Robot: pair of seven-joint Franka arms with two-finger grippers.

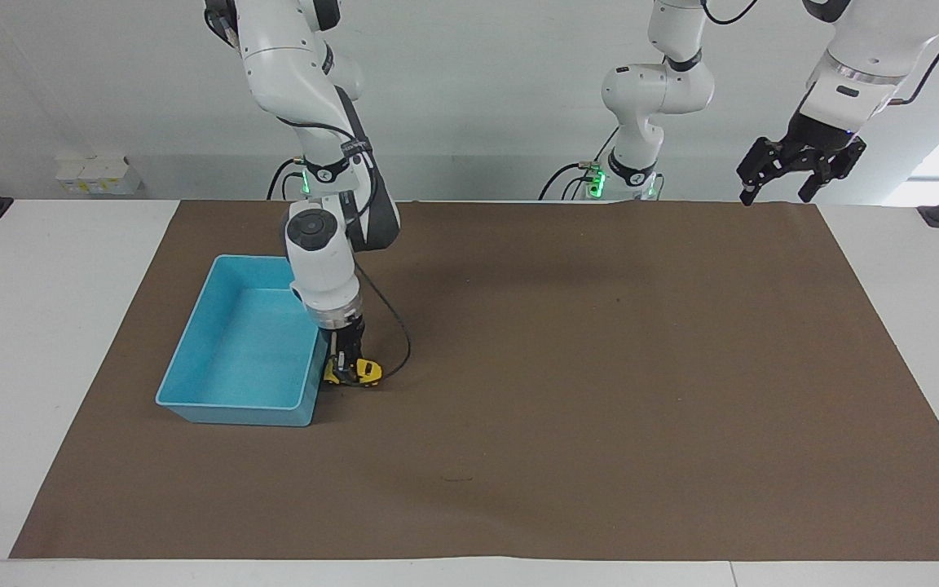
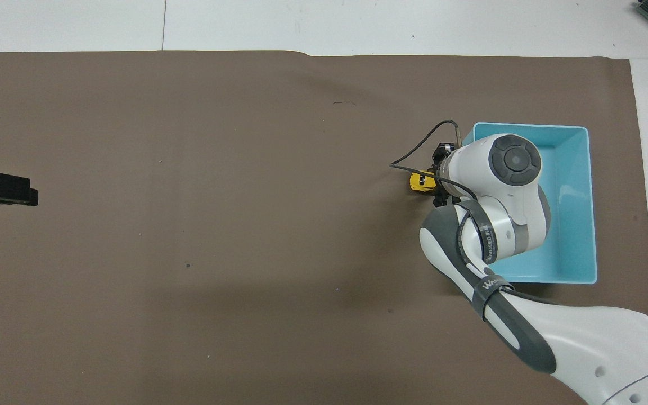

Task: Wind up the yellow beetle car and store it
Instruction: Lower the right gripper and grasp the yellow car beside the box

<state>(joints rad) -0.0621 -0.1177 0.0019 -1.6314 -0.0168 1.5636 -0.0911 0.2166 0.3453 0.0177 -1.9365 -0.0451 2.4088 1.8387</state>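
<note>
Robotics lab. Two white arms (image 1: 319,244) bolted at a white tabletop (image 1: 62,269), brown mat (image 1: 600,367) laid flat, bare pale wall, cabling and green status lights at the bases.

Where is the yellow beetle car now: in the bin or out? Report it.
Out. The yellow beetle car sits on the mat beside the empty blue bin.

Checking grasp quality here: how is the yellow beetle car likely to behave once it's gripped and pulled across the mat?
The yellow beetle car stands on wheels, so it probably rolls rather than drags. Its rounded body may slip in the right gripper, shut on it. Being tiny beside the light blue bin, it is probably light.
</note>
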